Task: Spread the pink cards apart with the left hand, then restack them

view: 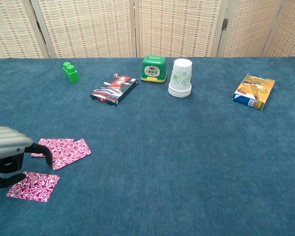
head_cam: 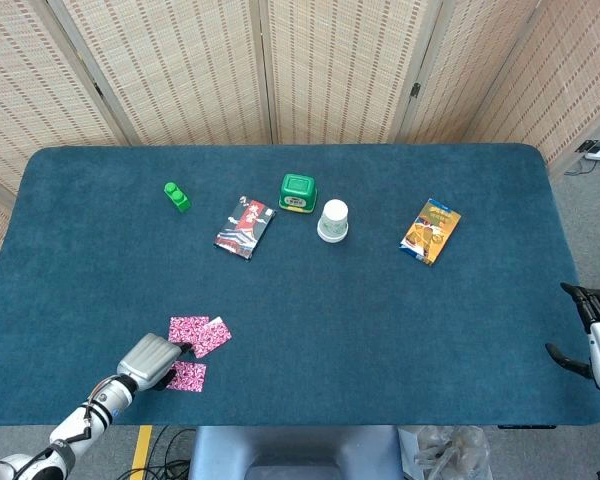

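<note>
The blue felt table (head_cam: 300,300) carries everything, and the pink cards (view: 64,151) lie near its front left corner, in front of the robot's left arm: two overlapping, fanned cards (head_cam: 202,333) farther from the robot and a single card (view: 33,185) nearer the edge. The left hand (view: 7,156) sits just left of them with a fingertip (view: 48,158) pressing down on the near edge of the fanned pair; it grips nothing, its other fingers curled toward the felt between the pair and the single card. The likely trouble from here is in the restacking: thin cards lying flat on soft felt give the fingers no edge to lift, so a push could slide one card under another crookedly, bend a corner, or nudge the near card off the table edge it lies close to. The right hand (head_cam: 598,340) hovers above the table near its right edge, well apart from the cards, empty with its fingers loosely apart
</note>
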{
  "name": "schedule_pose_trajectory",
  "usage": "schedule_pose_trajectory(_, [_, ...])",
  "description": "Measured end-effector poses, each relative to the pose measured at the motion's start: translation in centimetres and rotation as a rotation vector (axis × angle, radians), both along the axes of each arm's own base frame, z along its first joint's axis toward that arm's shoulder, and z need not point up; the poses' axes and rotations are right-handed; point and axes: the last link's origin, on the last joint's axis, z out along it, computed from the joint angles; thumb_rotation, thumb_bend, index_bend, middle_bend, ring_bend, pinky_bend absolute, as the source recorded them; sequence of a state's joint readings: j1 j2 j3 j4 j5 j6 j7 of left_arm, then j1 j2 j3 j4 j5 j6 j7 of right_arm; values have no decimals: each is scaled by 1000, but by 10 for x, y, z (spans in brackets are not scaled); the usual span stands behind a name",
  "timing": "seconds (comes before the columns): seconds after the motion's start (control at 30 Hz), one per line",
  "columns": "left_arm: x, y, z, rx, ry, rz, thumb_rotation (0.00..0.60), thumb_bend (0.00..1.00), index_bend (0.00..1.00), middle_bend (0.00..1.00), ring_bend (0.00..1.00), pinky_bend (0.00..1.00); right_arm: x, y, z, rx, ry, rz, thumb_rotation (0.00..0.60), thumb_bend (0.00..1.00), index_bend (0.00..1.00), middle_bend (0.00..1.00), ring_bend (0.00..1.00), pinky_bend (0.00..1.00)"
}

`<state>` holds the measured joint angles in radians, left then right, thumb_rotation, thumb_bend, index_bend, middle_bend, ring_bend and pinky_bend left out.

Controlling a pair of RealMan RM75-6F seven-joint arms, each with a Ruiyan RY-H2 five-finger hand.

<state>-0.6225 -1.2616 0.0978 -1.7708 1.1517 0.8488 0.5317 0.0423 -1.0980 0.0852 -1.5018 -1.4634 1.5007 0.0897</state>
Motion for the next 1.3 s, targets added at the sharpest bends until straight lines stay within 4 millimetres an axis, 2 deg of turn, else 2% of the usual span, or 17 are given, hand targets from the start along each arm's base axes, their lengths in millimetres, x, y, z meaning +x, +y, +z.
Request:
schedule_pose_trajectory(0.17, [5,3,5,26,-22,-9,600,539,266,995,930,1000,-1,0,0,3,-1,-1,600,220,122,219,197,185])
schedule_pose_trajectory(0.4, [-8,8,13,67,1,39,600,538,265,995,929,1000,-2,-1,-2,9,-3,-2,600,221,123,219,197,185])
schedule_pose_trajectory(0.7, [-19,12,9,77,16,68,600,539,265,995,929,1000,0,-1,-1,9,0,1,600,220,123,219,197,185])
schedule_pose_trajectory(1.3, [-8,18,-4,59,0,50,600,538,265,995,929,1000,-2,2,0,2,1,-10,600,221,122,219,197,185])
